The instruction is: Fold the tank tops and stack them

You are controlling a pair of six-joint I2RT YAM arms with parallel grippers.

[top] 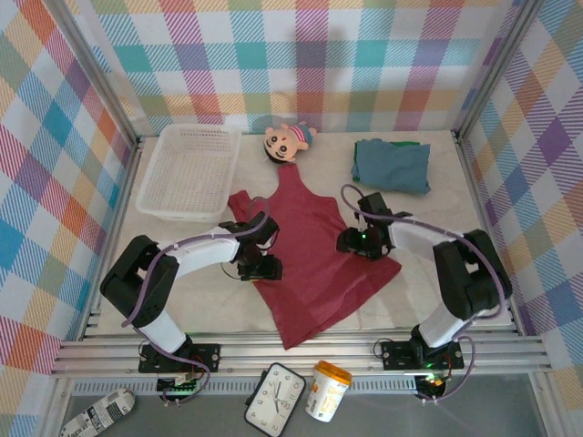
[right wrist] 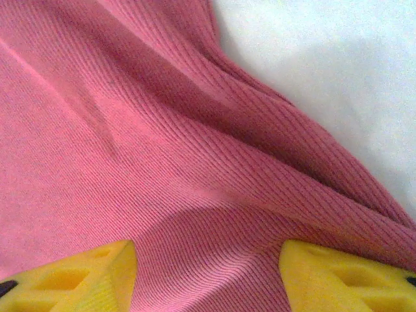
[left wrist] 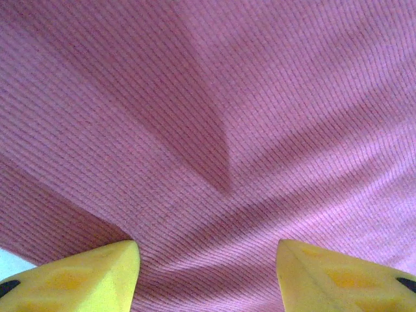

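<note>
- Dark red tank top (top: pixel 314 278) lies flat at centre frame in the top view, straps towards the upper edge, hem towards the lower edge, skewed so the hem corner points lower left.
- It's ribbed cloth. In the left wrist view the same top (left wrist: pixel 208 117) has one sharp crease running down to mid frame, and wrinkles fan out from the lower edge.
- In the right wrist view its side edge (right wrist: pixel 130 162) runs from top centre to the right edge, with a soft fold along it and bare bench (right wrist: pixel 325 65) beyond, upper right.
- Blue-grey tank top (top: pixel 392 166) is folded at upper right of the top view, well apart from the red one. A strip of green tank top (top: pixel 404 143) shows at its far edge, touching it; I can't tell how the green one is folded.
- Left pincer (top: pixel 260 268) sits on the red top's left side. Wrist view: pincer (left wrist: pixel 208 257) released, yellow fingers (left wrist: pixel 84 279) spread, tips at the cloth with flat cloth between them and nothing pinched.
- Right pincer (top: pixel 353 242) is on the red top's right side, near its edge. Wrist view: pincer (right wrist: pixel 208 257) also released, fingers (right wrist: pixel 344 276) apart over the cloth, no grip.
- I can't tell how hard either one presses.
- White mesh basket (top: pixel 191 171) is at upper left, just beside the top's left strap.
- Doll (top: pixel 287 139) lies at top centre, just above the straps.
- Bench (top: pixel 437 214) is covered in white.
- Below the arm bases, at the lower edge: clock (top: pixel 275 399) and an orange-lidded jar (top: pixel 328 390), side by side.
</note>
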